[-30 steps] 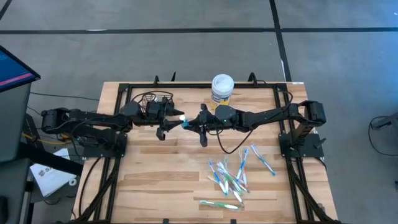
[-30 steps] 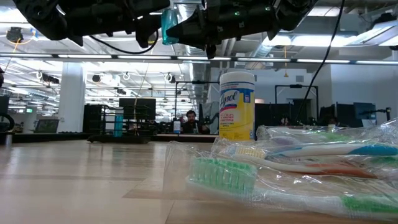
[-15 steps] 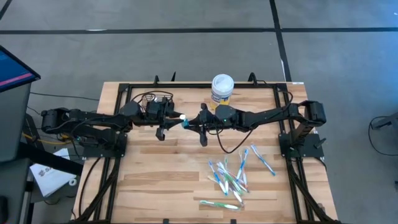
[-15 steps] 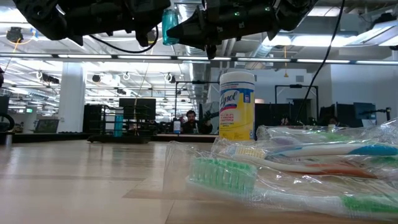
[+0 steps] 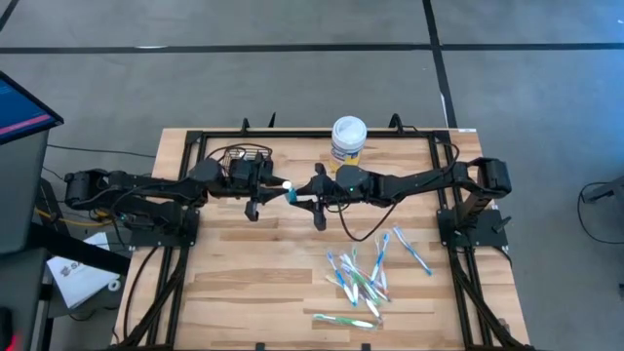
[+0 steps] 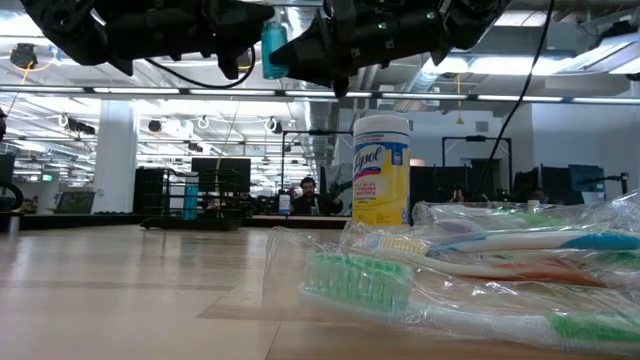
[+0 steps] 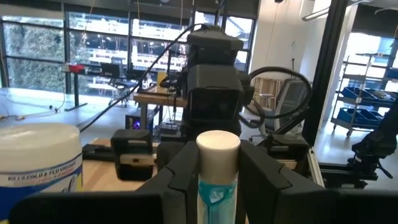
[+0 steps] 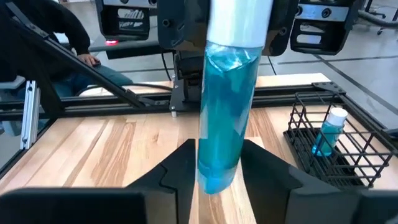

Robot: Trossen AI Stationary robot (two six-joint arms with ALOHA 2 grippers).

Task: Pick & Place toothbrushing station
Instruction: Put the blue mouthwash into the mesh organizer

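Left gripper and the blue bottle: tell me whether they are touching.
Touching. The left wrist view shows the left gripper with its fingers pressed flush against both sides of the blue bottle, no gap showing.

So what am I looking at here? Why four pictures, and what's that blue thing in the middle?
Two robot arms work over a wooden table. One picture looks straight down, one looks level along the table, and two come from cameras on the arms' wrists. The blue thing is a small white-capped tube, held in mid-air between the left gripper and the right gripper. The left grips its cap end; the right's fingers stand beside it. On the table lie wrapped toothbrushes, a wipes tub and a black wire basket.
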